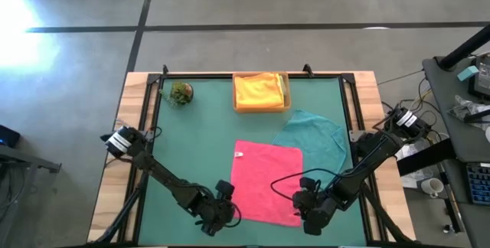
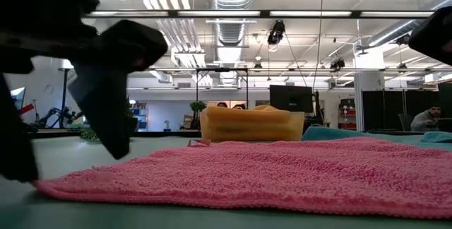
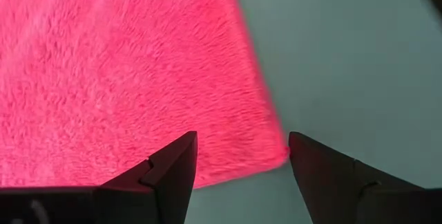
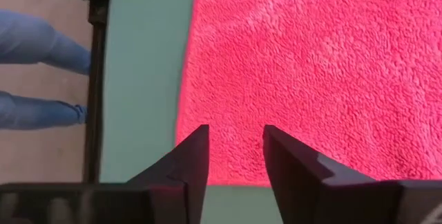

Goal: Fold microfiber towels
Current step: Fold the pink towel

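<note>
A pink towel [image 1: 266,181] lies spread flat on the green table, near the front edge. It also shows in the low view [image 2: 282,176]. My left gripper [image 3: 242,158] is open just above the towel's near left corner [image 3: 276,151], one finger over the cloth and one beside it. My right gripper [image 4: 236,141] is open over the towel's right edge, close to its near right corner [image 4: 186,172]. A teal towel [image 1: 315,137] lies flat behind the pink one, on the right. Yellow cloth [image 1: 259,89] lies in the tan tray.
The tan tray [image 1: 285,95] stands at the table's far middle, with a small green plant ball [image 1: 181,93] to its left. Black frame rails run along the table's left and right sides. A person's legs in jeans [image 4: 41,44] show beyond the table edge.
</note>
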